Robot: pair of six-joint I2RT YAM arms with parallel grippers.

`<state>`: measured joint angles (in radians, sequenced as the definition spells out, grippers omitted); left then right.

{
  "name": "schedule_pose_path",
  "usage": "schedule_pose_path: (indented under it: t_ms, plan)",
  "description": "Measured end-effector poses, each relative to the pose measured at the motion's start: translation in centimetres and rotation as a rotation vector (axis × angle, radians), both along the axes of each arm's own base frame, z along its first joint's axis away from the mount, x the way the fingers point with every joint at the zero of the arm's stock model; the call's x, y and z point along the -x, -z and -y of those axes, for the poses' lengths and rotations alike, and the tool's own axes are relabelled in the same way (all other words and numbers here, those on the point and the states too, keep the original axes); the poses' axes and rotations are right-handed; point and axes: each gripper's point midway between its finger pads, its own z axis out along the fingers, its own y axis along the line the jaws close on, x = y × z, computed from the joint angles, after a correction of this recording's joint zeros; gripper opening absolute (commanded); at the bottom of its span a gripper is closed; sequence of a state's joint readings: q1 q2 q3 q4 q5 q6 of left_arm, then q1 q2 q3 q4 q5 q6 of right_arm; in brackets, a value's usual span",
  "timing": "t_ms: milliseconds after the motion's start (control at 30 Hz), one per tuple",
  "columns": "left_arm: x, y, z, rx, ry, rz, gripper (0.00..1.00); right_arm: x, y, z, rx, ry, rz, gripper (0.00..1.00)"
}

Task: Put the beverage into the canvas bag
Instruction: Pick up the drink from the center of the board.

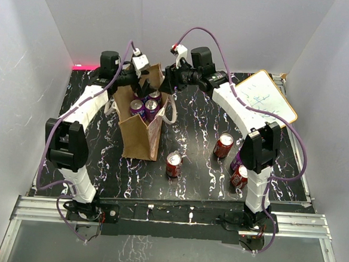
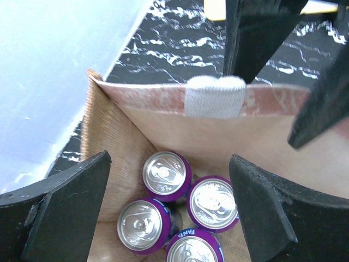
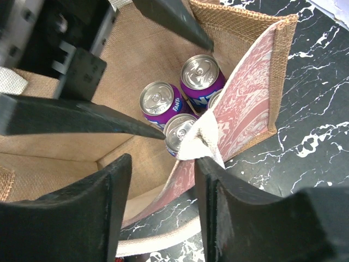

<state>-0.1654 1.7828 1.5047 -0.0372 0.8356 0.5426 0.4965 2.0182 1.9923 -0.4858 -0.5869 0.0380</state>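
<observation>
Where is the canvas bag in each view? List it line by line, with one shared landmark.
Top external: canvas bag stands left of centre on the table.
Left wrist: canvas bag fills the lower middle, seen from above.
Right wrist: canvas bag fills the upper centre and left.
Shared landmark: purple cans inside it.

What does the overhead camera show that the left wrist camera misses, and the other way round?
Only the overhead view: red cans standing on the table outside the bag, and the whole whiteboard at the far right.

Only the left wrist view: a close look down at four can tops, the word FANTA on one, the cream handle patch on the bag's rim, and that arm's own black fingers spread wide.

Both: the brown bag standing open with purple cans inside.
</observation>
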Motion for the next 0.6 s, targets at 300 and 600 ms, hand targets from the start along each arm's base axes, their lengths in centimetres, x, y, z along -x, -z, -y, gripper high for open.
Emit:
schedule_pose_path:
  t_ms: [300,600]
  plan:
    - [-0.8,-6.0,0.0,0.099,-0.078,0.028,0.90,0.8,-1.7,1.2,-0.009,0.047,0.030,0.89]
    - [-0.7,-12.5,0.1,0.127,-0.139,0.050,0.88,2.7,-7.0,7.4,0.005,0.225,0.166,0.92]
